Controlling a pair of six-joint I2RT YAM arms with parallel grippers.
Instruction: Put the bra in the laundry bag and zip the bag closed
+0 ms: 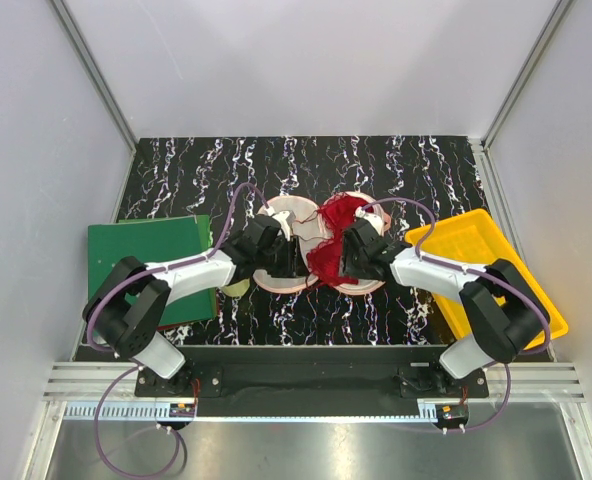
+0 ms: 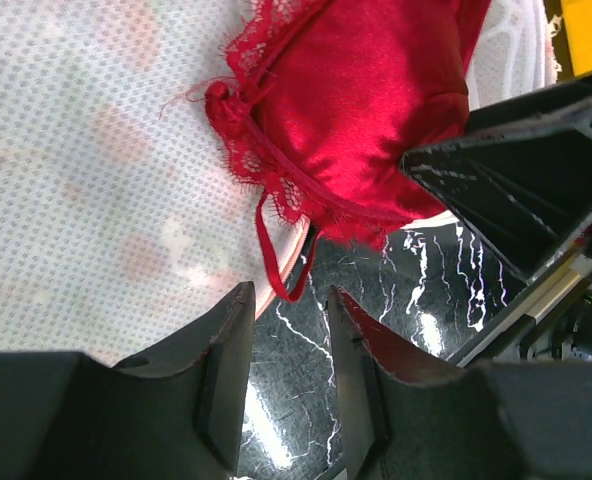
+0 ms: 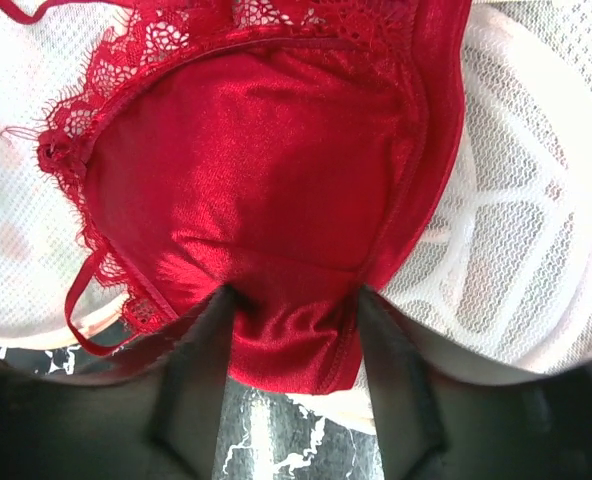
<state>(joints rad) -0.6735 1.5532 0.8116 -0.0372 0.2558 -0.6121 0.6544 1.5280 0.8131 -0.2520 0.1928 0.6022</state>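
My right gripper (image 3: pixel 294 295) pinches the bra (image 3: pixel 276 170) cup to tuck it into the laundry bag (image 3: pixel 516 240), my left gripper (image 2: pixel 288 295) spread empty beside the strap (image 2: pixel 266 245).

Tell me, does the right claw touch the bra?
Touching. Right wrist view: both fingers of the right claw press the bra, fabric creased between them.
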